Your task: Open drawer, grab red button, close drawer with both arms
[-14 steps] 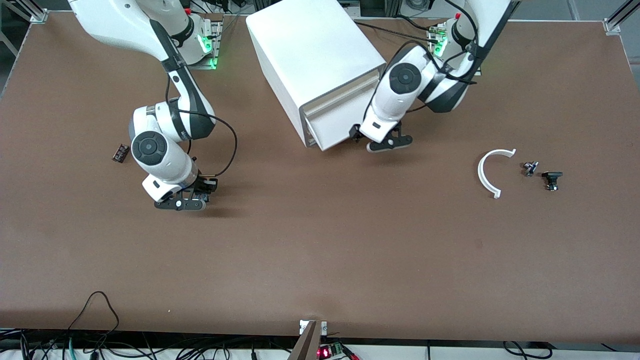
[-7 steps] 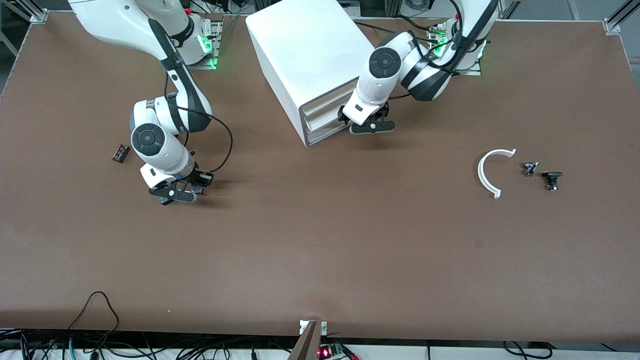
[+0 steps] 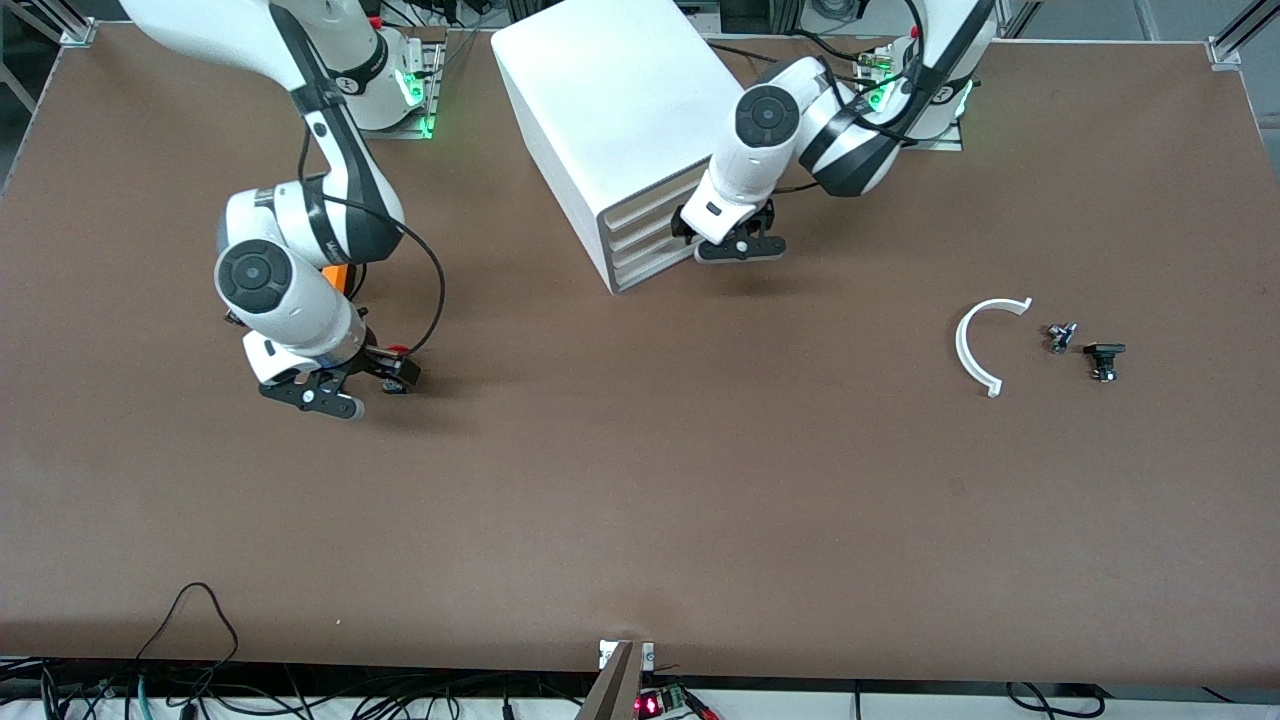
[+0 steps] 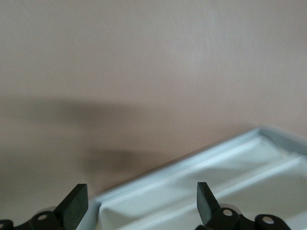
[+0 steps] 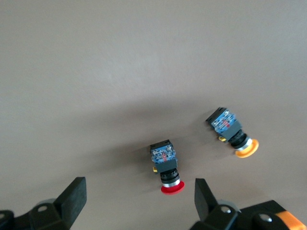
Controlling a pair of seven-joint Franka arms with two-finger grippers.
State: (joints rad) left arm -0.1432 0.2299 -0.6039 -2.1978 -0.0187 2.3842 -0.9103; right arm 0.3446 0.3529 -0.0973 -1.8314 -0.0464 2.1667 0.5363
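Note:
The white cabinet [image 3: 620, 110] stands between the arms' bases. The drawer [image 3: 648, 243] sits flush in its front with the other three. My left gripper [image 3: 738, 249] is open and empty, right at the cabinet's front; in the left wrist view [image 4: 141, 203] the white drawer front [image 4: 225, 187] lies between the fingers. The red-capped button [image 5: 166, 167] lies on the table, just ahead of my open right gripper [image 5: 139, 201]. In the front view its red cap [image 3: 397, 351] shows beside the right gripper [image 3: 312, 397], which hangs well above the table.
A button with an orange-yellow cap [image 5: 234, 134] lies beside the red one. An orange cube [image 3: 337, 277] peeks out by the right arm. A white curved strip [image 3: 972, 345] and two small dark parts [image 3: 1060, 335] [image 3: 1103, 358] lie toward the left arm's end.
The left gripper pushed the open drawer into the cabinet; it is now flush. The right arm moved up, its gripper now well above the table.

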